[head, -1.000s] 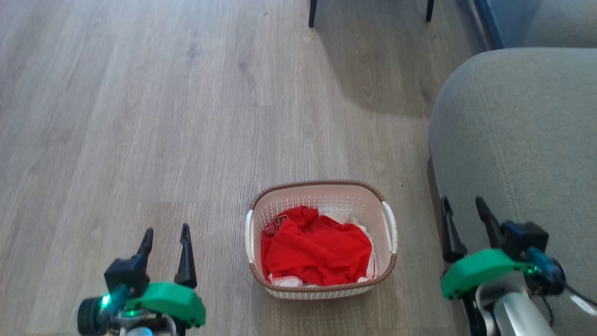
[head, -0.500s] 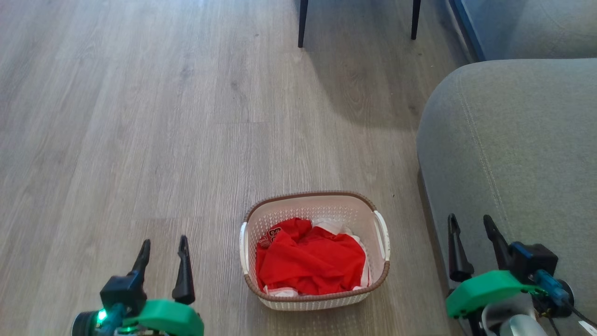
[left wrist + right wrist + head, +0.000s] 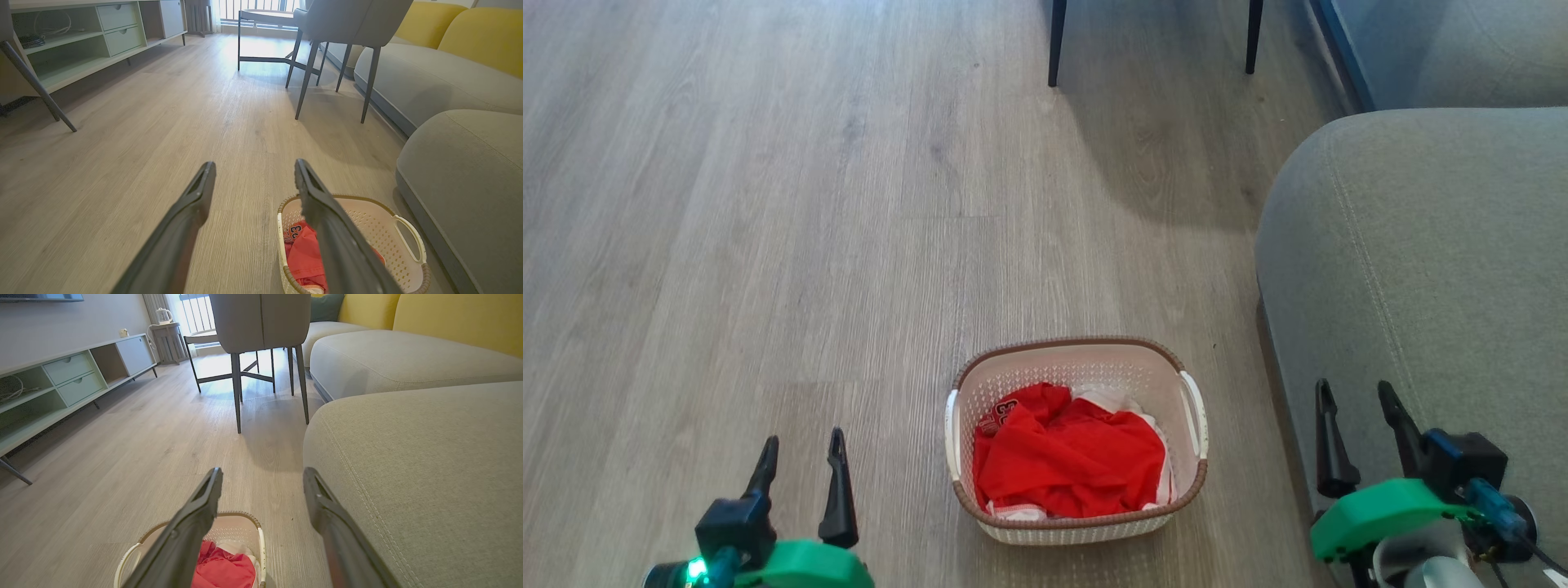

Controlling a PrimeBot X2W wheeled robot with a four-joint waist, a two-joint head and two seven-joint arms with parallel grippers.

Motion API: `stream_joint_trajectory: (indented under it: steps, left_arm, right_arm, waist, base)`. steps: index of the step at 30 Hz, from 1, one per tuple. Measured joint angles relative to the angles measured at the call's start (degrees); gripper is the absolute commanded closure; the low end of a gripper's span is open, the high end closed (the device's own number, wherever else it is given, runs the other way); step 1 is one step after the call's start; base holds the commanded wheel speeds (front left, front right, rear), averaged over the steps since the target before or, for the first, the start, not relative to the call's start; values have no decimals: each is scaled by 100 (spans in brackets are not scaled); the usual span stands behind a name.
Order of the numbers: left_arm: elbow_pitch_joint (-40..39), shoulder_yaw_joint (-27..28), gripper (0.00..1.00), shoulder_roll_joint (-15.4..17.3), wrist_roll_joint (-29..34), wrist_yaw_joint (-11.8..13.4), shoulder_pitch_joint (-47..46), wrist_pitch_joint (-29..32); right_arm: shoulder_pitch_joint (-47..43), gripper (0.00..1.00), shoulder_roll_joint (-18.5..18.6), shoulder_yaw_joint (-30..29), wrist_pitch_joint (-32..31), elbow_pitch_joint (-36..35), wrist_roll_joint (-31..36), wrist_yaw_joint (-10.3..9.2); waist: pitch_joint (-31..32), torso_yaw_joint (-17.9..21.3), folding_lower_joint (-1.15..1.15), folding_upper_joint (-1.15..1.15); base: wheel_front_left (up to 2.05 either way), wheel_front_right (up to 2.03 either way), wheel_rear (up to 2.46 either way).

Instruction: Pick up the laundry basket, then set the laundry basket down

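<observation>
A pale wood-plank floor (image 3: 768, 204) is seen, shaded beneath two dark chair legs (image 3: 1057, 41). A grey upholstered sofa seat (image 3: 1421, 269) with a stitched seam is set along its right side, and yellow back cushions (image 3: 482, 36) are propped behind it. A grey chair (image 3: 351, 20) on slim dark legs is placed beside a low table (image 3: 265, 16). A pale green low cabinet (image 3: 81, 49) with two drawers (image 3: 118, 16) is stood across the floor from the sofa, and a kettle (image 3: 164, 315) is set on a small stand (image 3: 167, 343).
</observation>
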State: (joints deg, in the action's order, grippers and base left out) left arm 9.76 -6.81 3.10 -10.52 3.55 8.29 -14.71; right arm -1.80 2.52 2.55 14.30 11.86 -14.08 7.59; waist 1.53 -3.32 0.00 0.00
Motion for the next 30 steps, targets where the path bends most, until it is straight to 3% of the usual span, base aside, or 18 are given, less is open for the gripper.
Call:
stream_joint_trajectory:
  steps: [11, 12, 30]
  left_arm:
    - [-68, -4, 0, 0, 44, -8, 1, 0]
    - [-53, -8, 100, -1, 53, -5, 1, 0]
    - [257, 8, 100, 0, -961, -109, 105, 214]
  right_arm:
    - [0, 0, -1, -59, 0, -42, 0, 0]
    - [0, 100, -2, -58, -1, -29, 0, 0]
    - [-138, 100, -23, -83, -215, 272, -948, 0]
  waist:
    - [-21, -17, 0, 0]
    - [-19, -18, 0, 0]
    - [-39, 26, 0, 0]
  base:
    - [0, 0, 0]
    - [0, 0, 0]
    - [0, 0, 0]
